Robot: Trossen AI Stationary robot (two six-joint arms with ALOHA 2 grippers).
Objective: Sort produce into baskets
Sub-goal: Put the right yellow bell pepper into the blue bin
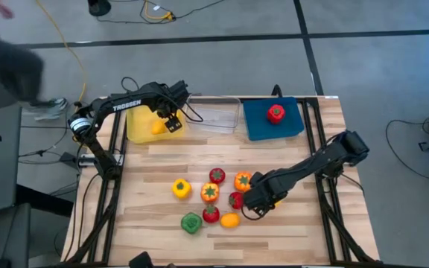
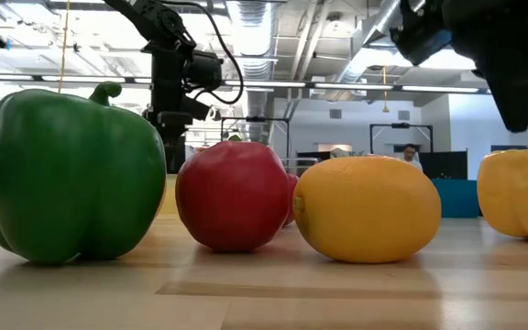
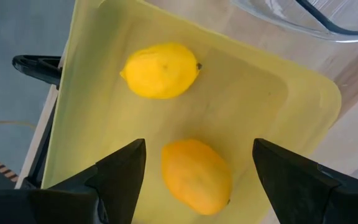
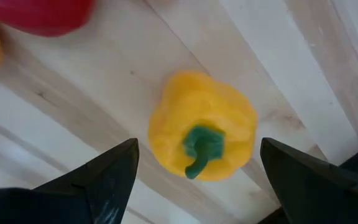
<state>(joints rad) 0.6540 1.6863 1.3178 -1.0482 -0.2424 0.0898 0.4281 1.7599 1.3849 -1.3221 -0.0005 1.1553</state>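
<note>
My left gripper (image 3: 199,146) is open above the yellow basket (image 1: 141,128) at the table's far left. Its fingers are well above an orange-yellow lemon (image 3: 197,176) lying on the basket floor. A second yellow lemon (image 3: 160,70) lies beside it. My right gripper (image 4: 199,146) is open above a yellow-orange pepper (image 4: 202,127) with a green stem, which rests on the table among the loose produce (image 1: 211,197). The clear basket (image 1: 216,116) stands in the middle at the far edge. The blue basket (image 1: 289,123) holds one red piece (image 1: 275,113).
Loose on the table's near middle lie a yellow pepper (image 1: 181,188), a green pepper (image 1: 191,222), an orange lemon (image 1: 229,219), an orange pepper (image 1: 209,193) and several red pieces (image 1: 217,176). A person stands off the table's far left (image 1: 6,59).
</note>
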